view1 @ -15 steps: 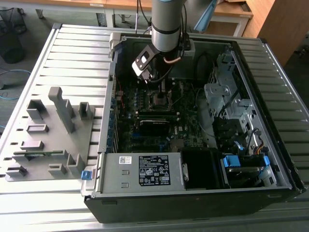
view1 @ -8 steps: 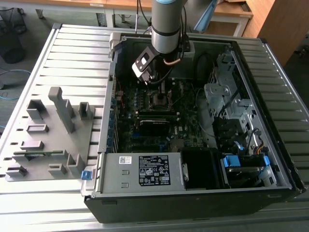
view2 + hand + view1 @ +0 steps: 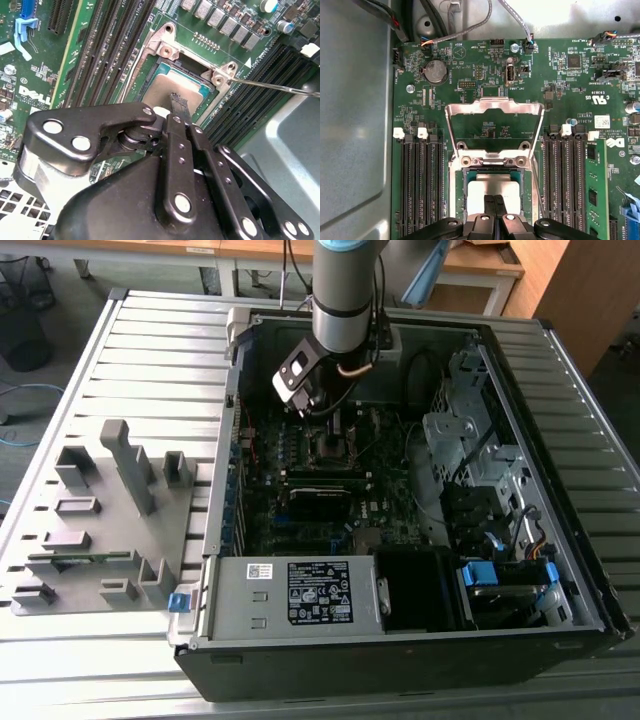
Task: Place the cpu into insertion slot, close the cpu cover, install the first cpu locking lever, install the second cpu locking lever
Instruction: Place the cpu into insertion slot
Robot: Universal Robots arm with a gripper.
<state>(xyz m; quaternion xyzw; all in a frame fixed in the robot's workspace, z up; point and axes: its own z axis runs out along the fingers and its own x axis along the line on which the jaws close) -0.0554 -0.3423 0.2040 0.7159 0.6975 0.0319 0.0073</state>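
Observation:
The cpu (image 3: 492, 191), a flat silver-grey square, lies in the insertion slot (image 3: 461, 175) on the green motherboard (image 3: 485, 75); its metal top (image 3: 165, 87) shows again in the second wrist view. The cpu cover (image 3: 493, 105), a thin silvery frame with a square window, stands swung open, away from the slot. My gripper (image 3: 494, 200) is shut, its two black fingers pressed together with the tips right over the chip's top (image 3: 178, 102). A thin wire locking lever (image 3: 280, 86) sticks out from the slot's corner, unlatched. In the exterior view the gripper (image 3: 322, 418) hangs inside the case above the socket (image 3: 330, 447).
Black memory slots (image 3: 420, 185) flank the socket on both sides. The open computer case (image 3: 560, 350) holds a power supply (image 3: 290, 595), a drive cage (image 3: 460, 430) and cables (image 3: 470, 25). A grey fixture rack (image 3: 100, 510) stands at the exterior view's left on the slatted table.

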